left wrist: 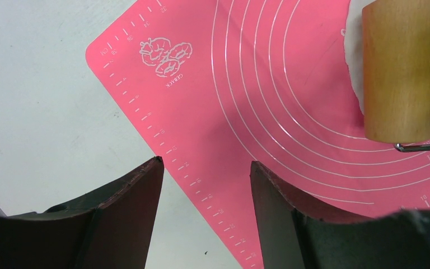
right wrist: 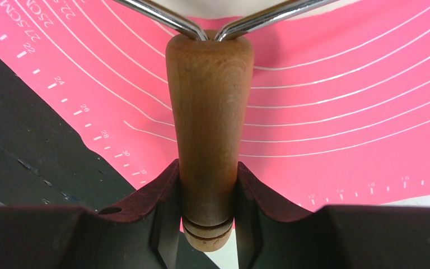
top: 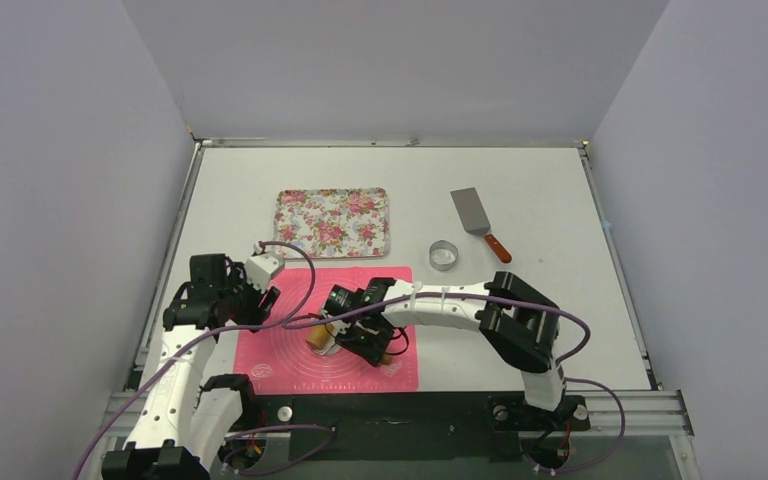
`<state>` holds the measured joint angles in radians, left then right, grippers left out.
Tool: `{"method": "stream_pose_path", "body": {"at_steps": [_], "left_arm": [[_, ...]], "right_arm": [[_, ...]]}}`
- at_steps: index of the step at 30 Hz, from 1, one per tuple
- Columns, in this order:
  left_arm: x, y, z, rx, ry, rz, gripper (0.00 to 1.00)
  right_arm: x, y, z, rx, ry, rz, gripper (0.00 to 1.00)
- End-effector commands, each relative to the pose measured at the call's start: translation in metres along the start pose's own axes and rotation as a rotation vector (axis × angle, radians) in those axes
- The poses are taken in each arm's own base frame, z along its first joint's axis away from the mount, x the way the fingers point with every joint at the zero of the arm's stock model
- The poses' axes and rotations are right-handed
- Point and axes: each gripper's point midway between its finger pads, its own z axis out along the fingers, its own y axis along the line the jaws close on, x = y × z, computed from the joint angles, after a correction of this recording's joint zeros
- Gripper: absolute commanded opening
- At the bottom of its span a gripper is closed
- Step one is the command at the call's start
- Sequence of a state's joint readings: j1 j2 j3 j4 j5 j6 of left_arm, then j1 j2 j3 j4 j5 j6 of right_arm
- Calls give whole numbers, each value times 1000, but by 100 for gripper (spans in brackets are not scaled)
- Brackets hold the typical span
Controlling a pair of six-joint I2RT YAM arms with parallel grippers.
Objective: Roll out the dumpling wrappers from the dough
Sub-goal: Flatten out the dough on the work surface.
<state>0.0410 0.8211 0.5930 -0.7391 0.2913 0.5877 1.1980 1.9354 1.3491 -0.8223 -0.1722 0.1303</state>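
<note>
A flat white sheet of soft dough point(left wrist: 355, 56) lies on the pink silicone mat point(left wrist: 201, 140), close to the centre of the mat's white concentric rings. Its surface is smooth, pale and pressed thin. The edge seen in the left wrist view curves in a rounded, slightly uneven line. The light wooden roller point(left wrist: 400, 67) rests across the sheet and covers its middle, so white shows on both sides of the barrel. From overhead the dough is only a small pale patch beside the roller, and its full outline cannot be made out.
</note>
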Motion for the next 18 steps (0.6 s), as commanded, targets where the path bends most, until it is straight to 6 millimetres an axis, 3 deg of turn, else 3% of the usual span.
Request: {"method": "stream_pose_path", "body": {"at_steps": [1, 6, 9, 13, 18], "left_arm": [[-8, 5, -5, -15, -24, 16, 56], [-12, 4, -3, -7, -37, 13, 56], [-11, 4, -2, -2, -38, 12, 56], [-11, 3, -1, 1, -38, 10, 56], [-9, 3, -4, -5, -28, 16, 56]], "right_arm": [[3, 1, -15, -2, -28, 9, 0], [41, 6, -22, -5, 0, 51, 0], [47, 7, -27, -3, -10, 66, 0], [37, 4, -23, 7, -6, 43, 0], [-1, -1, -17, 3, -30, 5, 0]]}}
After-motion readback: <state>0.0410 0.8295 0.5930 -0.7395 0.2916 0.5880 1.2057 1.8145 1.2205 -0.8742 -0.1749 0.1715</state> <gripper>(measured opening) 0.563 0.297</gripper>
